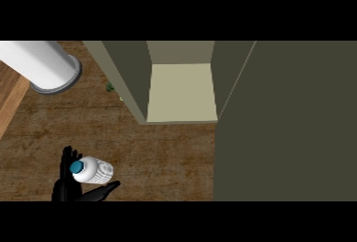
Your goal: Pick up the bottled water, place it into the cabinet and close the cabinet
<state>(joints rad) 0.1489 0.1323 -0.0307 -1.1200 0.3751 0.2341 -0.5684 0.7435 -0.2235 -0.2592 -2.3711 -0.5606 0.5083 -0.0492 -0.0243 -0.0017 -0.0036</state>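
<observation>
Head view, looking steeply down at the table, a brown wood-grain surface.

**Hand.** The left hand enters from the lower left corner. Its fingers are stretched out, open, beside the left side of the bottle, and the thumb crosses beneath it on the near side, so the bottle is between them, not yet gripped. The right hand does not appear.

**Bottle.** It has a white, ribbed body with a teal cap and is seen obliquely from the side, the cap turned to the left. It lies at the lower left of the view, well apart from the cabinet and outside it. Whether its base touches the table cannot be told.

**Cabinet.** The cabinet is olive-grey and occupies the upper middle of the view. It is open, and a pale shelf shows inside between two darker side walls. A broad dark olive panel adjoins it and fills the right side from top to bottom; whether this is the door or the cabinet's body cannot be told.

**Other items.** A white cylinder with a grey rim lies at the upper left. A small green object shows just beside the cabinet's left wall and is largely hidden. A lighter wooden strip runs along the left edge.
</observation>
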